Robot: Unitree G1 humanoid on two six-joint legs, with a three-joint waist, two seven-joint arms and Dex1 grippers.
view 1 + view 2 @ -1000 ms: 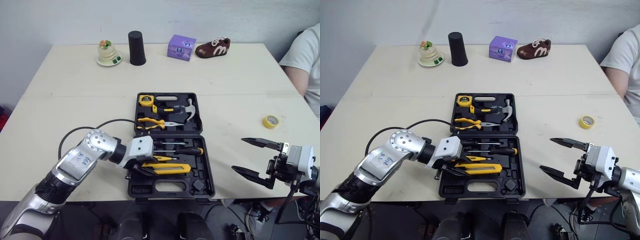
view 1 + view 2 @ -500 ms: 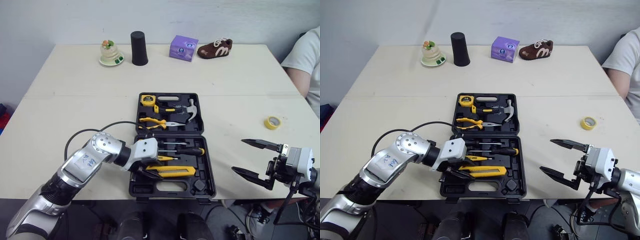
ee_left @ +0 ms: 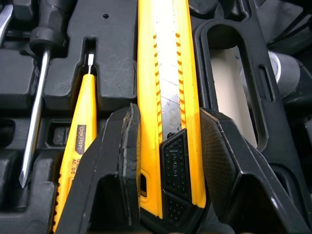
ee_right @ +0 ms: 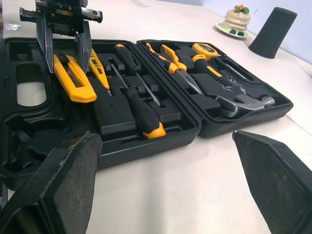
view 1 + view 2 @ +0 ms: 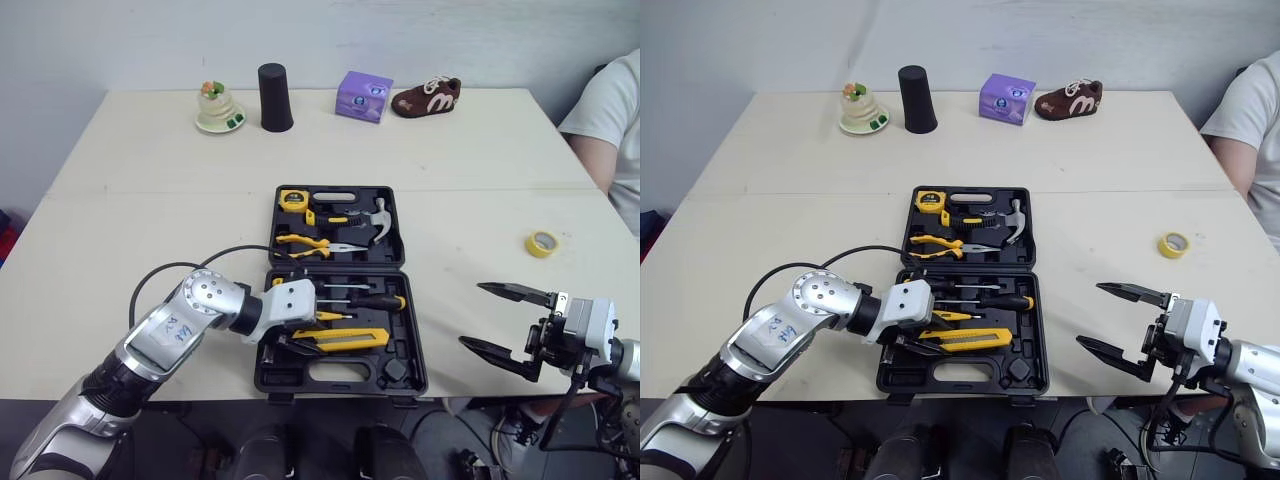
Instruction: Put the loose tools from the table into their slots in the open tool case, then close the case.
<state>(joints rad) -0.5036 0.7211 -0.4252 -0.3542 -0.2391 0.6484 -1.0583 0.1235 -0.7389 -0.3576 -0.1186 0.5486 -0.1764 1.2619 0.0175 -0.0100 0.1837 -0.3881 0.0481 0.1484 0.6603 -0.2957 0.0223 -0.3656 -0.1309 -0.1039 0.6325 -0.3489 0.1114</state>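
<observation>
Left pincer (image 3: 168,112) clamps utility knife (image 3: 168,73) at slot in tool case (image 5: 400,375). Risk: released unseated, knife sits proud, blocks lid; finger may nudge tester screwdriver (image 3: 78,141) just beside. Right pincer (image 5: 500,318) wide, idle.

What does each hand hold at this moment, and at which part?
The left hand grips the yellow utility knife by its sides near the slider; the right hand holds nothing.
</observation>
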